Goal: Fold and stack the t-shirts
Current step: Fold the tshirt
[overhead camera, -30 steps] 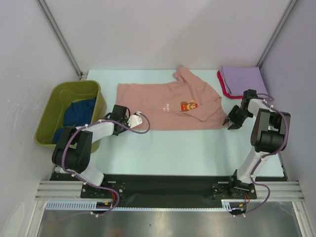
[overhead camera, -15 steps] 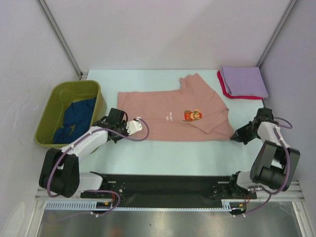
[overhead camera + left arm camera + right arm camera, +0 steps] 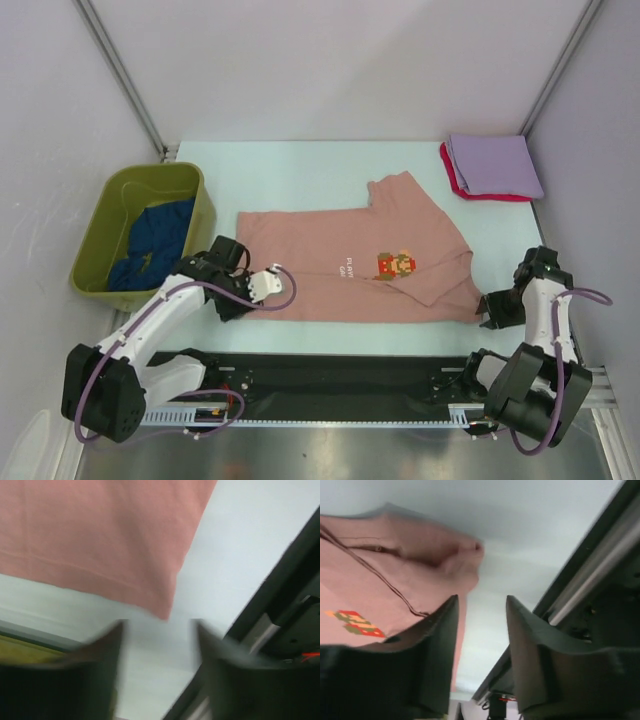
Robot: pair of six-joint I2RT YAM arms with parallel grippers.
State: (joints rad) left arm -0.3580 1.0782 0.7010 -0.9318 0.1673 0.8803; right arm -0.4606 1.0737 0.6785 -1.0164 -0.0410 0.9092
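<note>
The salmon-pink t-shirt (image 3: 340, 265) lies spread flat across the table, printed side up, one long side close to the near edge. My left gripper (image 3: 238, 303) stands open just off the shirt's near left corner. In the left wrist view that shirt corner (image 3: 162, 611) lies ahead of the empty left gripper (image 3: 157, 630). My right gripper (image 3: 490, 312) is open beside the near right corner. The right wrist view shows the bunched pink cloth (image 3: 395, 565) to the left of the right gripper (image 3: 482, 605). A folded lavender t-shirt (image 3: 495, 163) rests on a red one (image 3: 450, 172) at the back right.
An olive-green tub (image 3: 105, 232) stands at the left with the dark blue t-shirt (image 3: 150, 240) crumpled inside. The black base rail (image 3: 330, 375) runs along the table's near edge, right behind both grippers. Grey walls enclose the table on three sides.
Both arms drew the pink shirt toward the near edge, flattening it. Both grippers then opened and let go of its near corners.
</note>
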